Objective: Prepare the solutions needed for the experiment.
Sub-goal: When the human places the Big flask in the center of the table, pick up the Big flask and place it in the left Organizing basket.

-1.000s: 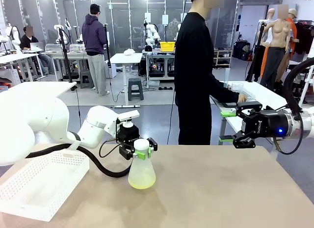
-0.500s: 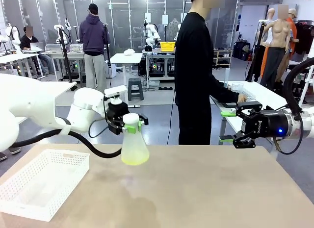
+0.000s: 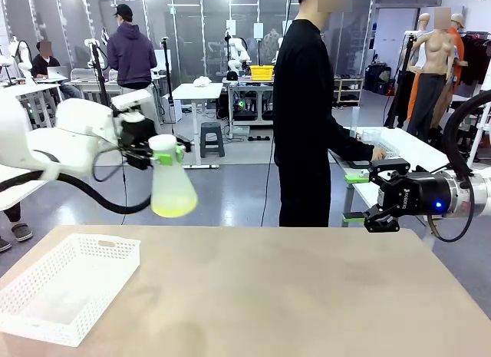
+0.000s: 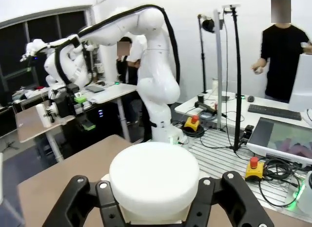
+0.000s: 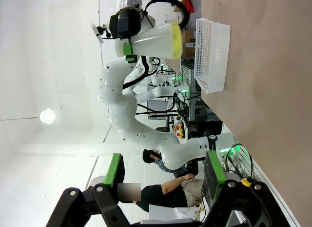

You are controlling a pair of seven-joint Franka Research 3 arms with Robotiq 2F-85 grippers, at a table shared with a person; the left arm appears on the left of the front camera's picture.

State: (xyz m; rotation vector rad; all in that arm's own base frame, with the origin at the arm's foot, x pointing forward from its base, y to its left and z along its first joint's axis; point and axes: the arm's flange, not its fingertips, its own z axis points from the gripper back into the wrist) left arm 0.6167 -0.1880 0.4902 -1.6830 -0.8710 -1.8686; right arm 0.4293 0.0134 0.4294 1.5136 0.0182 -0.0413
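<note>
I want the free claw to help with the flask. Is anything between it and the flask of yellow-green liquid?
Nothing visible. The open right claw hovers at the table's right far edge; the translucent white conical flask with pale yellow-green liquid hangs in the left claw, above the bare tan table.

Front camera faces across the counter [image 3: 307, 295] toward the person [image 3: 305, 104]; both wrist cameras look along their fingers, sharing the flask [image 3: 172, 186].
</note>
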